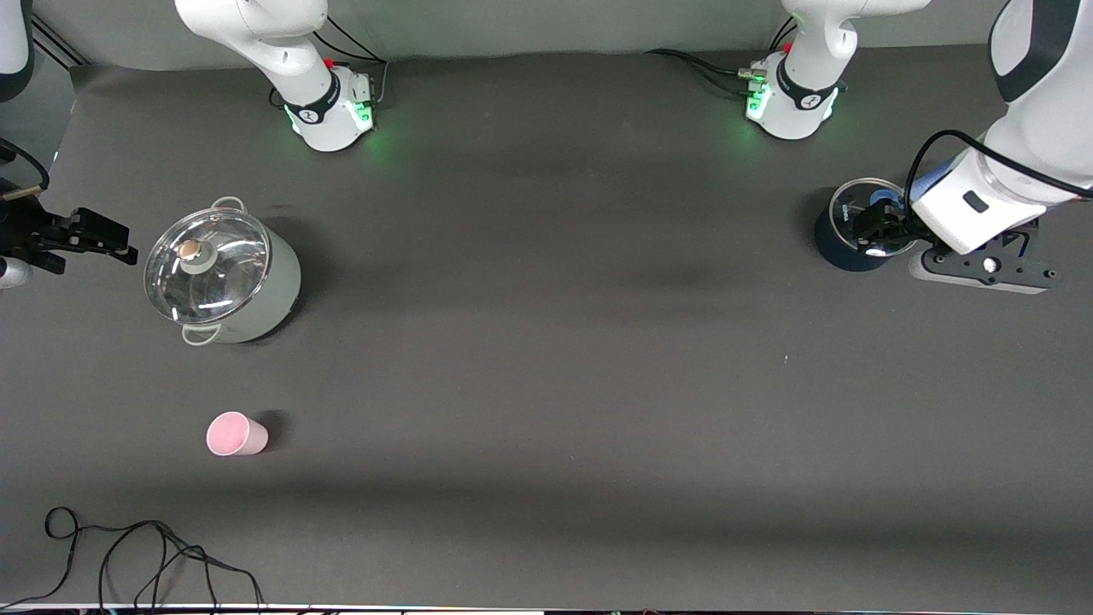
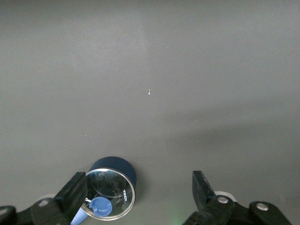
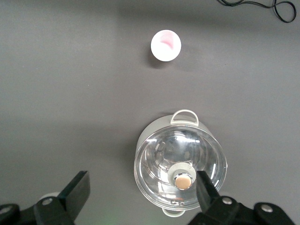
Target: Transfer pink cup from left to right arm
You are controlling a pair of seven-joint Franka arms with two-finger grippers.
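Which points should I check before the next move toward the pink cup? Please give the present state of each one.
1. Pink cup stands upright and free on the table: ok.
2. Left gripper open for a grasp: ok, fingers spread in the left wrist view.
3. Left gripper near the cup: not ok; it hangs over the dark blue lidded pot at the left arm's end, while the cup stands at the right arm's end.
4. Right gripper open to receive: ok.
5. Grey pot with glass lid apart from the cup: ok; the cup stands nearer the front camera.
6. Black cable apart from the cup: ok.
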